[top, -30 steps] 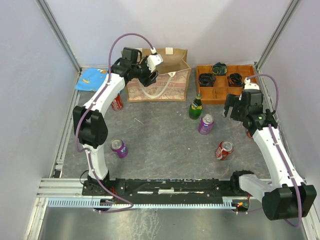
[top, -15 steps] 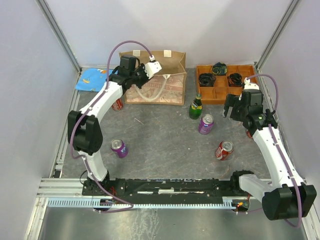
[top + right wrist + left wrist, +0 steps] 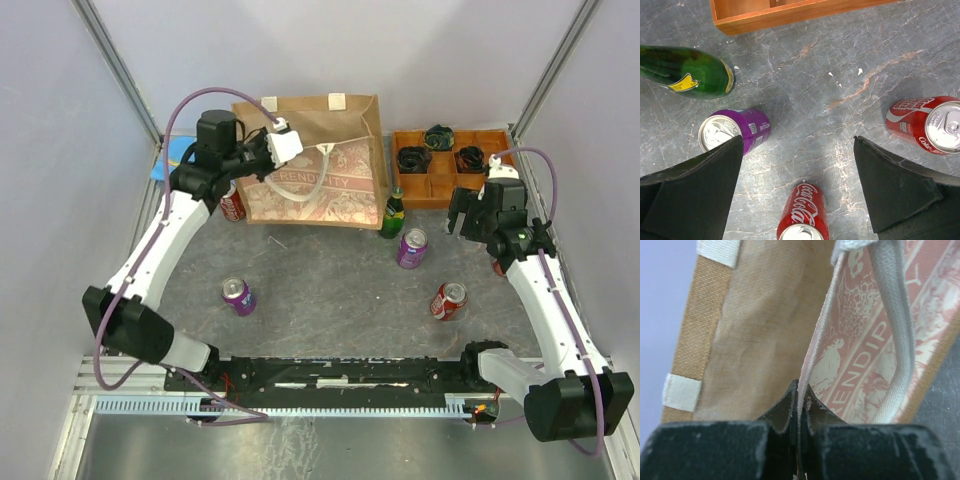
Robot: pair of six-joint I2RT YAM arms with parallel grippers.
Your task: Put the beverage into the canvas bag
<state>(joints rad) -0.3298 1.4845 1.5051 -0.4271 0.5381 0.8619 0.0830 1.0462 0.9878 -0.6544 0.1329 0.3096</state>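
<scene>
Your left gripper (image 3: 799,390) is pressed shut on the top rim of the bag's front panel. The cloth is pinched thin between the jaws, and a rope handle (image 3: 900,330) hangs just beside the grip. Over the last second the left arm has drawn back toward the left edge and risen. The bag (image 3: 320,175), which was slumped low against the far edge, now hangs lifted off the worktop there, left of centre, with its lettered panel facing the near edge and its mouth pulled apart. The left wrist view shows bare tan lining behind the pinched rim. The bag's bottom is out of sight, so you cannot confirm what, if anything, is inside. Your right gripper (image 3: 797,142) has not moved in that time. It hovers spread wide over the right half of the worktop, holding nothing. Below it stand a purple can (image 3: 735,131), a red can (image 3: 802,215) closer to the near edge, and a green bottle (image 3: 687,70) toward the far edge beside the wooden tray (image 3: 790,15). All are well apart from the bag's mouth. In my judgement the opening step is done and loading has not begun. The bag is soft and hangs on one pinch, so it may sag or tip toward the near edge if the left arm shifts. Hold that arm steady while the right gripper closes on the purple can, the nearest drink, and carries it over the rim.
</scene>
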